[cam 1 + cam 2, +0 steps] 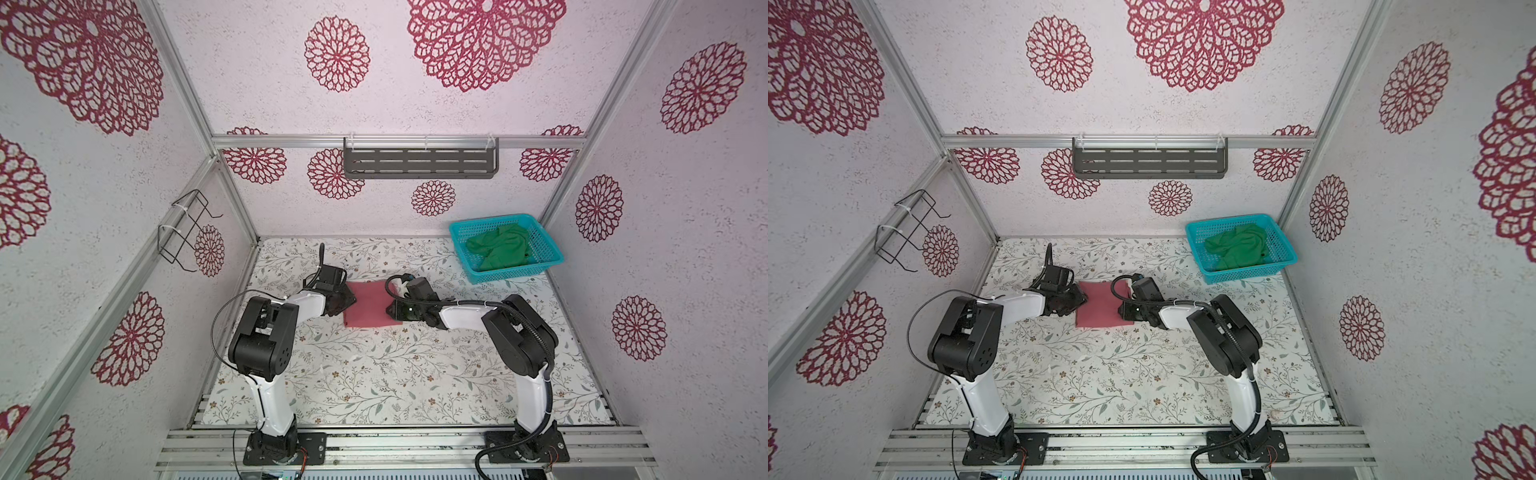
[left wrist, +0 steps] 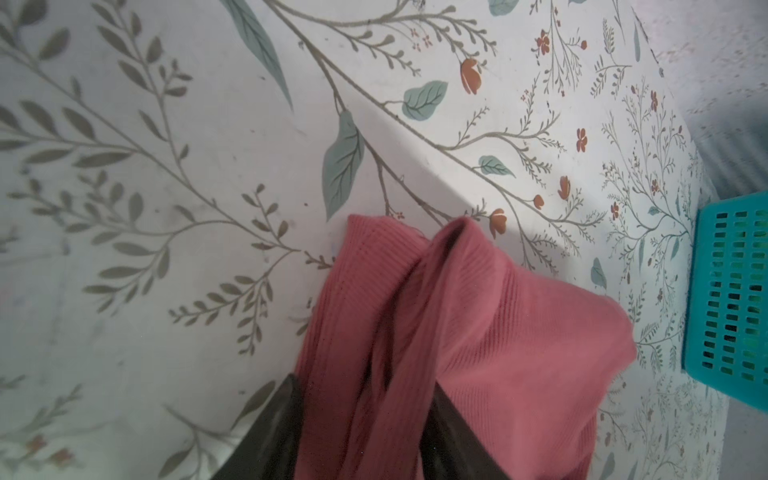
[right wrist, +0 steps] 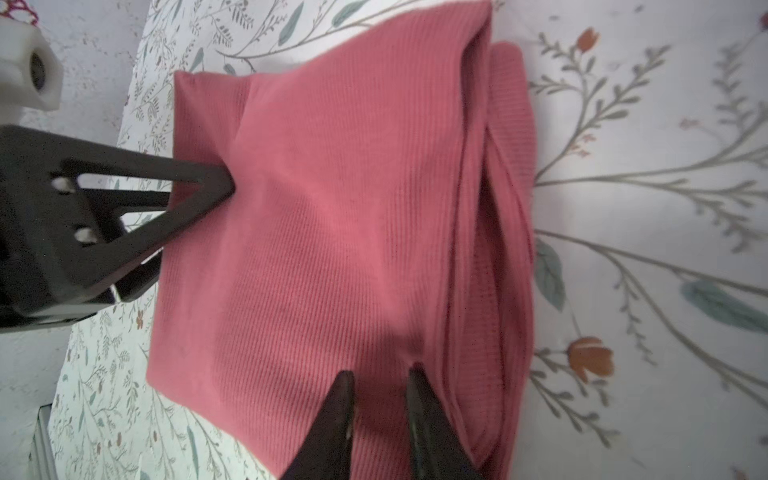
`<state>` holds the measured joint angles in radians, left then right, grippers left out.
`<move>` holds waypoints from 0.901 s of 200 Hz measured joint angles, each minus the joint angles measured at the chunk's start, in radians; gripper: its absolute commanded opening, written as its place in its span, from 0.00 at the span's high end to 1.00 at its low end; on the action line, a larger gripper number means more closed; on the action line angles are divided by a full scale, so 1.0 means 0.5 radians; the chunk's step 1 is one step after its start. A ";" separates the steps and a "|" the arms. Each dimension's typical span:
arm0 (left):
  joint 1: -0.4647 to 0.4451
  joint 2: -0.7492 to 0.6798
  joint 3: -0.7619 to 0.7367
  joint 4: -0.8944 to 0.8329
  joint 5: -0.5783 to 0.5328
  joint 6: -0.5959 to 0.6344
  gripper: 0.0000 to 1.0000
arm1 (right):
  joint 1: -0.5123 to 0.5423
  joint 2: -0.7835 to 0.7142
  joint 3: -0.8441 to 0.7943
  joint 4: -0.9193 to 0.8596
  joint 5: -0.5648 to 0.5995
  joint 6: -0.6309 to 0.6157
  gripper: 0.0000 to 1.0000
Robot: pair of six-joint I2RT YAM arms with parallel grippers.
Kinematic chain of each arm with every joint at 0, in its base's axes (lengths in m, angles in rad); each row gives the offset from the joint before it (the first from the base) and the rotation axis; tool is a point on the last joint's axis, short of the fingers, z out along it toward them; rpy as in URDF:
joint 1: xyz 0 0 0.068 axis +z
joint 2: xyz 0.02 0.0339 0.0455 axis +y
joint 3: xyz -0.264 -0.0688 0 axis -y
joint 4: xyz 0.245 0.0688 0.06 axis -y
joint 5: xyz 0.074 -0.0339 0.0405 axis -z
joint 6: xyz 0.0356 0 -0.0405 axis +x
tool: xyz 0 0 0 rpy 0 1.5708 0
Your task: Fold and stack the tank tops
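Across both top views, the folded pink tank top lay on the worktop between the left gripper and the right gripper; the green tank top sat crumpled in the turquoise mesh basket at the far right corner. From the left wrist, the fingers stood part open on either side of a bunched pink edge. From the right wrist, the fingers stood nearly together over the pink cloth; the left gripper's fingers stood part open at the opposite edge.
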<state>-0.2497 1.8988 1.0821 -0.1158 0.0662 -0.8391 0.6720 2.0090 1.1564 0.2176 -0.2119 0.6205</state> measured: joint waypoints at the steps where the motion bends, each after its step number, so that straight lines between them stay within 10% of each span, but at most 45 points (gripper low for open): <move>1: 0.000 -0.002 0.002 -0.003 -0.002 0.002 0.49 | 0.001 -0.008 -0.007 0.000 0.003 0.000 0.72; 75: -0.125 -0.311 0.517 -0.346 -0.150 0.179 0.46 | -0.008 -0.675 -0.141 -0.334 0.237 -0.087 0.65; 180: -0.367 0.591 0.925 -0.180 0.125 0.216 0.47 | -0.037 -0.984 -0.589 -0.481 0.388 -0.088 0.65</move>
<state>-0.4332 2.1941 1.5448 -0.2058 0.1287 -0.7311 0.6533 1.5169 0.8619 -0.0227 -0.0181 0.5766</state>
